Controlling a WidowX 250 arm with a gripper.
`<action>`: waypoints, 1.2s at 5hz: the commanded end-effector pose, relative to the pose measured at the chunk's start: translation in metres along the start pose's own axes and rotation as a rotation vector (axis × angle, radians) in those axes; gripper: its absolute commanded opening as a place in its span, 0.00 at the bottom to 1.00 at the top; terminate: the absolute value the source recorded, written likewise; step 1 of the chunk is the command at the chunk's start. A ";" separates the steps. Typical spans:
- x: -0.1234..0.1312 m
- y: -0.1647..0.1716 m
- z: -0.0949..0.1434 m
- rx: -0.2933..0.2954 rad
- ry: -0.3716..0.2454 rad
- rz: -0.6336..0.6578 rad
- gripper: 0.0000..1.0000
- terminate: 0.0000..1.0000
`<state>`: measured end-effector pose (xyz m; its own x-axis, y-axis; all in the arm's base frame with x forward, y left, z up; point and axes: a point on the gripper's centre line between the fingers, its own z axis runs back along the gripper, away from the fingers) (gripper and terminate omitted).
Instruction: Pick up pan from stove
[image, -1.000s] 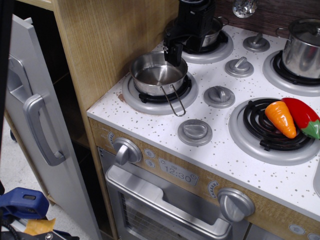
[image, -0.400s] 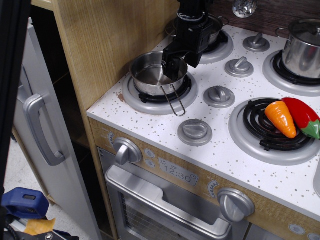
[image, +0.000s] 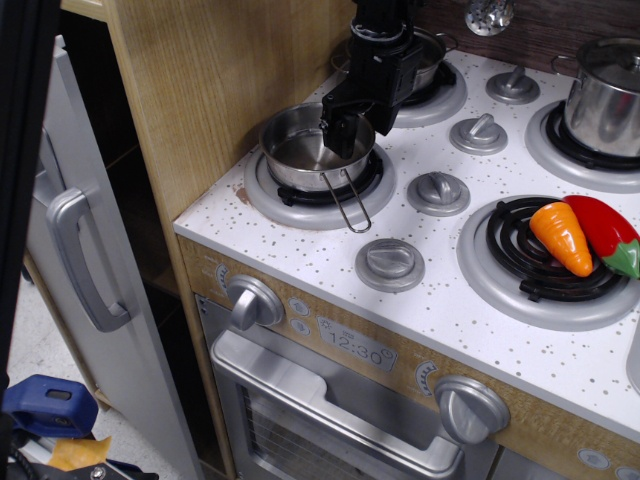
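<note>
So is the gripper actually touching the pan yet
Cannot tell. The only view shows the gripper down at the pan's right rim above the handle, overlapping it, but neither contact nor a gap shows plainly.

The single black arm enters from the top edge and extends downward and toward the camera. Its gripper (image: 343, 135) points down, with short black fingers (image: 331, 133) hanging apart. The jaws are wide open.
</note>
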<state>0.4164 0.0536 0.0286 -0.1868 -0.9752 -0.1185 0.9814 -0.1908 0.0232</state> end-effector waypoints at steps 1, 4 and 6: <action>-0.007 0.006 0.024 0.072 0.028 0.016 0.00 0.00; -0.004 0.010 0.035 0.131 0.066 -0.029 0.00 0.00; -0.013 0.021 0.066 0.146 0.126 -0.086 0.00 0.00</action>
<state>0.4297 0.0540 0.0564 -0.2768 -0.9361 -0.2168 0.9567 -0.2895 0.0287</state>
